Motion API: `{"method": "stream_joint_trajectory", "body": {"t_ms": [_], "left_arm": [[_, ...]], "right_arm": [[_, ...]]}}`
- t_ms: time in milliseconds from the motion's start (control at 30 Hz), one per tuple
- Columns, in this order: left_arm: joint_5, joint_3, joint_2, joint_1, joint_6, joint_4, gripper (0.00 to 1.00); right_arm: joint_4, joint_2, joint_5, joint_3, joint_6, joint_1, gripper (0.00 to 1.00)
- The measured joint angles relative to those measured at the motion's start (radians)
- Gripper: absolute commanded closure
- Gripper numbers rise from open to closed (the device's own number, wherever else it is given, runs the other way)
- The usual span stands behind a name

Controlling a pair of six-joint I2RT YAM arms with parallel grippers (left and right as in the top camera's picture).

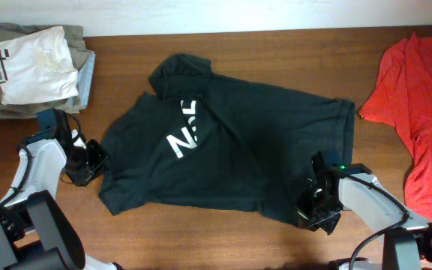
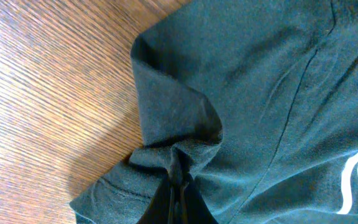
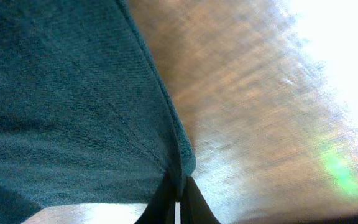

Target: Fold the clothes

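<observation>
A black T-shirt (image 1: 238, 142) lies spread and rumpled across the middle of a wooden table (image 1: 223, 240) in the overhead view. Its upper left part is folded over, so only a fragment of the white lettering (image 1: 182, 135) shows at centre left. The left gripper (image 1: 96, 166) sits at the shirt's left edge. In the left wrist view its fingers (image 2: 178, 193) are pressed together on a bunched ridge of dark fabric (image 2: 179, 124) at bottom centre, with bare wood filling the upper left. The right gripper (image 1: 310, 204) sits at the shirt's lower right corner. In the right wrist view its jaws are clamped on the shirt's stitched edge (image 3: 166, 130) at bottom centre, with blurred wood to the right. A red T-shirt (image 1: 415, 112) with white print lies flat at the right edge of the overhead frame, its sleeve nearly touching the black one. A stack of folded clothes (image 1: 32, 67), white on top, sits in the upper left corner.
</observation>
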Motion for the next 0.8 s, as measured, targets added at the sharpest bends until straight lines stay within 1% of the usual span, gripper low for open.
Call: {"method": "stream_joint_trajectory", "body": {"t_ms": [67, 100, 133, 167, 233, 267, 300, 333, 367, 400, 433, 467, 500, 533, 567, 600, 633, 667, 700, 800], "left_arm": [[0.031, 0.0, -0.002, 0.0, -0.003, -0.005, 0.99], [0.053, 0.0, -0.056, 0.0, -0.003, -0.007, 0.99], [0.063, -0.002, -0.121, 0.0, -0.003, -0.014, 0.99], [0.064, -0.004, -0.215, 0.0, -0.002, -0.027, 0.99], [0.071, 0.003, -0.549, -0.001, -0.002, -0.039, 0.99], [0.074, 0.086, -0.718, -0.003, -0.002, -0.103, 0.99], [0.077, 0.181, -0.771, -0.005, -0.002, -0.19, 0.99], [0.082, 0.325, -0.783, -0.005, 0.0, -0.288, 0.99], [0.085, 0.401, -0.779, -0.005, 0.006, -0.327, 0.99], [0.097, 0.59, -0.747, -0.005, 0.018, -0.415, 0.99], [0.097, 0.688, -0.731, -0.005, 0.025, -0.48, 0.99], [0.1, 0.871, -0.701, -0.005, 0.029, -0.542, 0.99], [0.101, 1.038, -0.685, -0.005, 0.029, -0.573, 0.99], [0.101, 1.184, -0.671, -0.005, 0.028, -0.637, 0.99], [0.104, 1.339, -0.665, -0.005, 0.028, -0.65, 0.99], [0.103, 1.445, -0.666, -0.005, 0.028, -0.664, 0.99], [0.093, 1.525, -0.668, -0.005, 0.027, -0.66, 0.99], [0.075, 1.555, -0.671, -0.005, 0.025, -0.655, 0.99], [0.033, 1.566, -0.669, -0.005, 0.023, -0.619, 0.99], [-0.073, 1.558, -0.635, -0.005, 0.02, -0.599, 0.99]], "right_arm": [[-0.106, 0.0, 0.006, 0.087, 0.01, 0.0, 0.96], [-0.178, -0.03, 0.021, 0.232, 0.004, 0.0, 0.96], [-0.264, -0.055, 0.042, 0.332, -0.002, 0.0, 0.96], [-0.33, -0.087, 0.061, 0.434, -0.013, 0.001, 0.96], [-0.454, -0.214, 0.154, 0.712, -0.041, 0.001, 0.96], [-0.497, -0.256, 0.195, 0.826, -0.045, 0.001, 0.96], [-0.581, -0.272, 0.224, 0.944, -0.067, 0.001, 0.96], [-0.618, -0.277, 0.238, 1.072, -0.076, 0.001, 0.96], [-0.671, -0.281, 0.252, 1.195, -0.095, 0.001, 0.96], [-0.706, -0.305, 0.276, 1.365, -0.119, 0.001, 0.96], [-0.757, -0.309, 0.292, 1.448, -0.125, 0.001, 0.96], [-0.767, -0.299, 0.309, 1.584, -0.138, 0.001, 0.96], [-0.764, -0.298, 0.323, 1.673, -0.145, 0.001, 0.96], [-0.766, -0.298, 0.329, 1.751, -0.148, 0.001, 0.96], [-0.765, -0.299, 0.335, 1.819, -0.152, 0.001, 0.96], [-0.767, -0.298, 0.36, 1.888, -0.153, 0.001, 0.96], [-0.766, -0.301, 0.387, 1.919, -0.154, 0.001, 0.96], [-0.765, -0.303, 0.434, 1.938, -0.152, 0.001, 0.96], [-0.75, -0.304, 0.483, 1.946, -0.151, 0.001, 0.96], [-0.734, -0.266, 0.595, 1.954, -0.14, 0.001, 0.96]]}}
